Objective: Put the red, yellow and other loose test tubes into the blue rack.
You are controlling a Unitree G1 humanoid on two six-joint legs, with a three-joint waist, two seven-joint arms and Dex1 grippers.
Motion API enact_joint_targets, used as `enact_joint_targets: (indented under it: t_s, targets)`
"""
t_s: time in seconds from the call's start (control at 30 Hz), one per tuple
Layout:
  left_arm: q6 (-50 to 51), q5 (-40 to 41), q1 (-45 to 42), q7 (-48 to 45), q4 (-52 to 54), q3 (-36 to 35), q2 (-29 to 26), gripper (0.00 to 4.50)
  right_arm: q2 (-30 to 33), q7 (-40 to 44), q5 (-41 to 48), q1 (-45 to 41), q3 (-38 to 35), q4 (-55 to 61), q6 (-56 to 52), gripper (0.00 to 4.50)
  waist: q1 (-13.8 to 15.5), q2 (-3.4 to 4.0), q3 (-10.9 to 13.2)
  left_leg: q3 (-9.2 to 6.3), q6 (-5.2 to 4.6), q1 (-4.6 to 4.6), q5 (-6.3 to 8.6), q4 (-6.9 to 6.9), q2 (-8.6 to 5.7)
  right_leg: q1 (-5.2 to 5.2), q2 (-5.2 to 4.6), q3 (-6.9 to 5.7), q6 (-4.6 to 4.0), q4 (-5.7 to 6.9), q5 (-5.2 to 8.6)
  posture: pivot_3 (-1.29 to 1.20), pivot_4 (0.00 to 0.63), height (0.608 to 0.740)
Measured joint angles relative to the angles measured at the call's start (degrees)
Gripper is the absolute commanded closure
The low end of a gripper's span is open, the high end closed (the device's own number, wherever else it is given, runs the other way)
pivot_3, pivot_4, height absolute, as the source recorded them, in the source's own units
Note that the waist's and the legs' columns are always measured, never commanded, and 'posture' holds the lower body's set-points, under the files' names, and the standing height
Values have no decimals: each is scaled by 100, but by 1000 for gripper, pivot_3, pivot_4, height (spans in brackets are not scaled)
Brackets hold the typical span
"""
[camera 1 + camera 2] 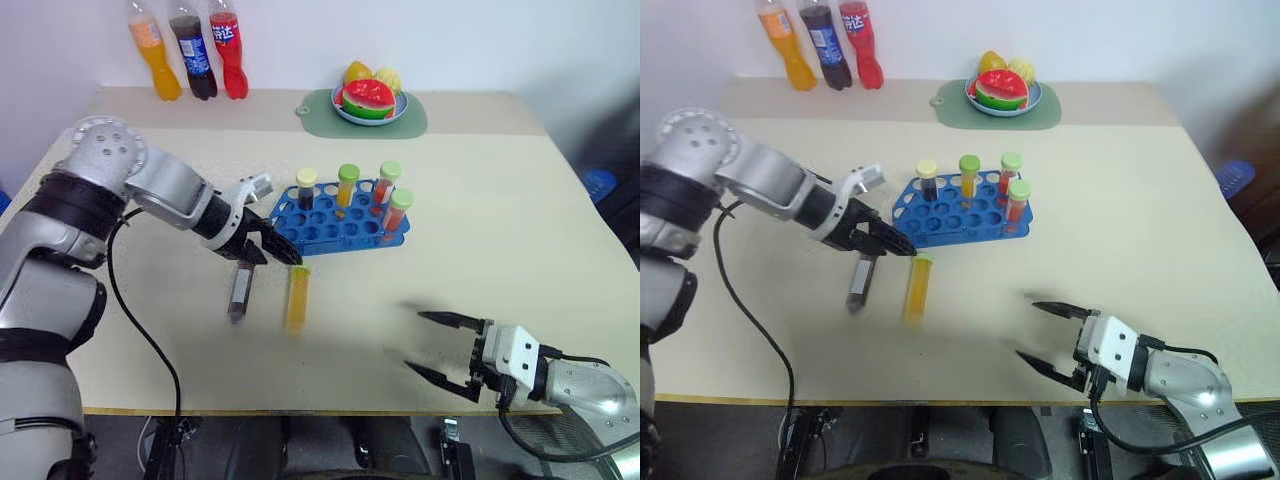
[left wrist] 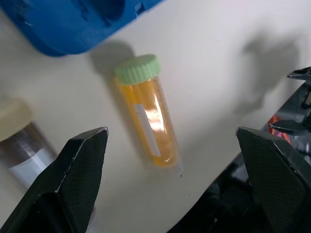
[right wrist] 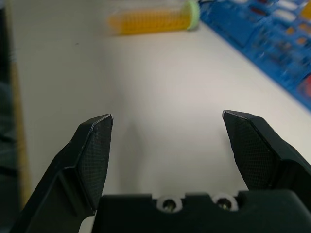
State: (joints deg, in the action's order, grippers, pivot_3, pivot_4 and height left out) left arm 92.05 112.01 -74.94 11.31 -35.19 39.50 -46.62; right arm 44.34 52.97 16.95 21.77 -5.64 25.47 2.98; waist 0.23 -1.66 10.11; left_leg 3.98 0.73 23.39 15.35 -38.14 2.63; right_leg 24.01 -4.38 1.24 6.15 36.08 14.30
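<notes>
A broad beige table carries the whole scene. At its far edge three soda bottles are stood in a row, and a green mat with a plate of fruit is laid to their right.

Near the middle of the table the blue rack is set flat, and four capped tubes are held upright in its holes: a dark one with a cream cap, a yellow one with a green cap, and two reddish ones with green caps.

Just in front of the rack, two loose test tubes are laid on the tabletop. The yellow tube is placed with its green cap towards the rack, close to the rack's near edge but apart from it. The dark tube, cream-capped, is laid beside it on the left, slightly blurred, so its exact tilt cannot be judged.

The left gripper is held above the capped ends of these two tubes, its fingers spread wide with nothing between them. The right gripper is kept near the table's front edge, well apart from the tubes, its fingers likewise parted and empty.
</notes>
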Motion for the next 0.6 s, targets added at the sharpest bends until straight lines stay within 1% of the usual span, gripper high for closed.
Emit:
enact_joint_targets:
  t_s: [0.1, 0.23, 0.37, 0.47, 0.6]
  targets:
    - [3, 2, -394, 38, -403, 480, 295, 145, -1, 36, 62, 57, 15, 209, -158, 549, 12, -5, 3, -1, 0, 3, 0, -2, -1, 1, -2, 0, -1, -2, 0, 0, 150, 740]
    - [11, 3, -677, 73, -746, 902, 571, 145, -79, -64, 237, -55, 14, 408, -389, 549, 17, -8, 5, -2, 0, 5, 0, -2, -1, 2, -4, 0, -2, -4, 1, 0, 150, 740]
    - [15, -3, -776, 250, -1024, 1166, 952, 145, -279, -296, 339, -310, 14, 528, -617, 549, 40, -11, 7, -3, 0, 10, 0, -5, -3, 4, -7, -1, -2, -4, 1, 0, 150, 740]
    - [16, -20, -800, 368, -1284, 1308, 1208, 145, -306, -412, 375, -476, 23, 635, -770, 549, 42, -13, 8, -3, 0, 12, 0, -5, -6, 5, -8, -1, -2, -6, 1, 0, 150, 740]
    - [17, -347, -797, 622, -1772, 1294, 1684, 145, -328, -449, 371, -527, 41, 638, -860, 549, 50, -17, 10, -9, 0, 17, 0, -7, -12, 5, -10, -3, -2, -7, 1, 0, 150, 740]
